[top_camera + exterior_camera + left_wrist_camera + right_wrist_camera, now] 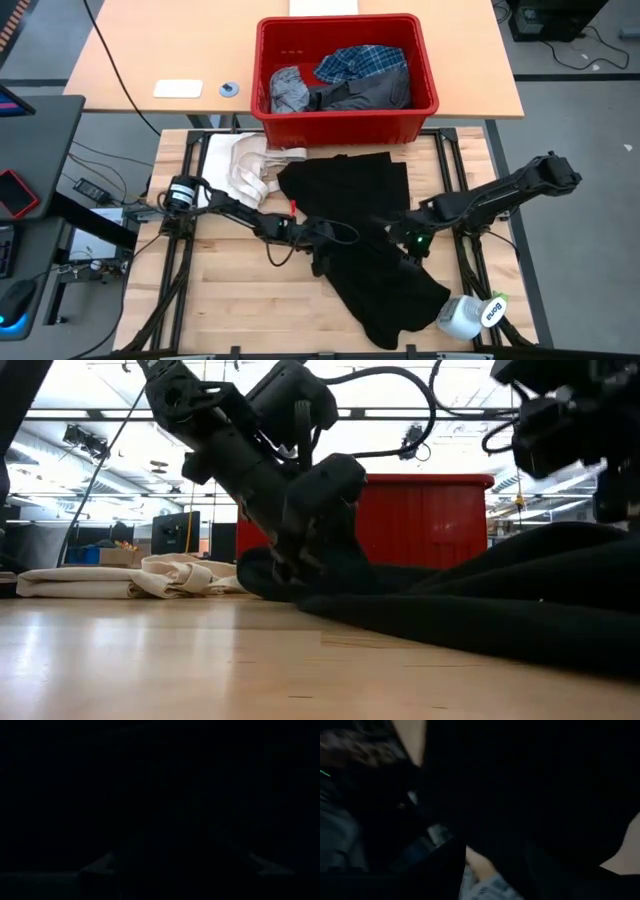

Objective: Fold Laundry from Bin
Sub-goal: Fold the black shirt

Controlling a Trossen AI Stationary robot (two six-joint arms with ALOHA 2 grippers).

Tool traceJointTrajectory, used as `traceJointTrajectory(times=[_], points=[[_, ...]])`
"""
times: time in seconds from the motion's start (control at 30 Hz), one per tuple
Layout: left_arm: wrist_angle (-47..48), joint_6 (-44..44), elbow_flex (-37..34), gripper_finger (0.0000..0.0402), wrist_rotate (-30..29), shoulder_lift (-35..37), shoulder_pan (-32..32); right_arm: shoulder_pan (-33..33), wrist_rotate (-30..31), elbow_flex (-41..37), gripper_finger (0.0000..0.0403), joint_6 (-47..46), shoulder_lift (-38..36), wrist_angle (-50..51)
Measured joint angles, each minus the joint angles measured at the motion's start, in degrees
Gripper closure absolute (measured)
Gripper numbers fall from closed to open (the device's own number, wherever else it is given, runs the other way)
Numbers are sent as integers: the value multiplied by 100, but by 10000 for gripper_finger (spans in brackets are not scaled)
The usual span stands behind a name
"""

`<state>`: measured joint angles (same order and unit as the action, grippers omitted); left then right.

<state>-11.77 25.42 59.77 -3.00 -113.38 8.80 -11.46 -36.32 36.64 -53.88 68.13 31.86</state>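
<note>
Spreading step: both grippers down at the black garment [365, 240], jaws about half open; next, flatten it for folding.

Matt black cloth garment [370, 250], glossy red plastic bin [345, 125], pale wood table [230, 300]

Black cloth [530, 785] filled the middle and right of the right wrist view, lying in dark folds close before the camera. Slivers of the pale wooden table [412, 737] showed past its edges. The jaws stood about half open there.
</note>
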Motion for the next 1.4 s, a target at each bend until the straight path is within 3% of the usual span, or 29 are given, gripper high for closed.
traceJointTrajectory(times=[0.13,0.3,0.4,0.6,0.7,0.9,1.03,1.23,1.4], points=[[-63,-3,1,193,105,238,4,127,-43,-1,193,-401,-675,-7],[77,-53,-4,193,106,355,-86,192,633,1,187,160,-1100,327],[-9,46,-9,193,98,546,-141,302,1569,1,185,309,-1274,667],[-156,22,-9,193,49,739,-160,906,4688,1,185,914,-1313,675],[-122,85,-9,193,22,739,-190,1550,5421,-37,185,1546,-1081,527],[-228,97,6,193,-66,552,-184,2829,5297,-255,186,3041,-172,-767],[-151,197,-11,193,-66,527,-153,3495,4966,-257,186,3200,599,-1244],[-310,630,-7,193,-61,577,-40,3988,4591,-264,186,3428,1672,-2028],[-482,657,-4,193,-14,577,112,4282,4663,-244,186,3439,2224,-3023]])
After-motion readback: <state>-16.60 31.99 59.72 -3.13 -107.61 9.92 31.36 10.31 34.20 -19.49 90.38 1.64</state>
